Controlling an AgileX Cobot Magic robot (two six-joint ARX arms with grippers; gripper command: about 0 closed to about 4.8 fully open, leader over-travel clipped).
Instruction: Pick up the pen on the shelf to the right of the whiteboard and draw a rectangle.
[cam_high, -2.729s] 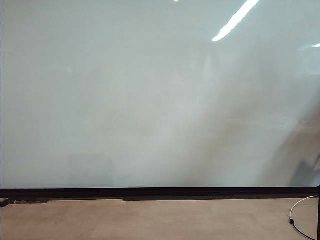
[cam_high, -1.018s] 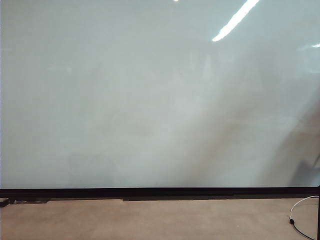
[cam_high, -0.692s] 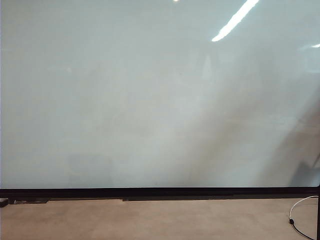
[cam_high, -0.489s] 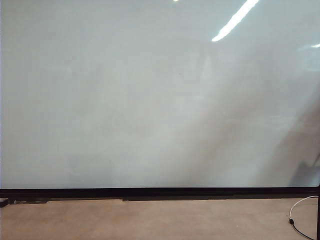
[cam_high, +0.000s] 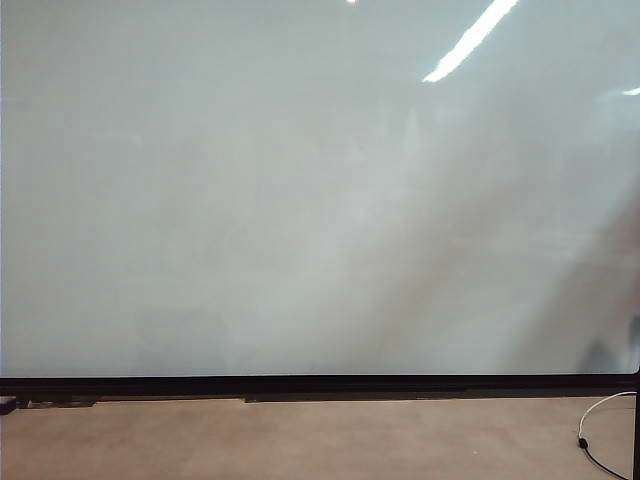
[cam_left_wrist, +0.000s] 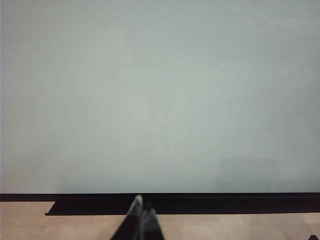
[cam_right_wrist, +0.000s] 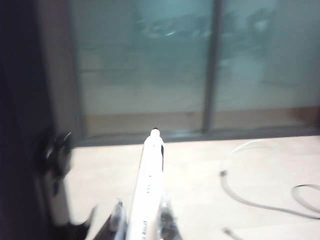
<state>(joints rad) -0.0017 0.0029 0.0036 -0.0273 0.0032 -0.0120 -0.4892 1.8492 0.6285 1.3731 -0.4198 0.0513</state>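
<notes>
Right claw (cam_right_wrist: 142, 220) clamps pen (cam_right_wrist: 148, 185); left claw (cam_left_wrist: 141, 212) closed; whiteboard (cam_high: 300, 200) unchanged.

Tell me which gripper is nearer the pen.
Right. The right gripper is shut on the pen; the left gripper hangs shut before the whiteboard, no pen near it.

A pale tan floor (cam_high: 300, 440) runs across the bottom of the exterior view, with a thin white cable (cam_high: 600, 410) curving at its far right edge and ending in a small dark plug. In the blurred right wrist view, a light hose or cable (cam_right_wrist: 250, 195) loops over the floor in front of glass panels (cam_right_wrist: 150, 65) split by a dark upright post (cam_right_wrist: 212, 65).
</notes>
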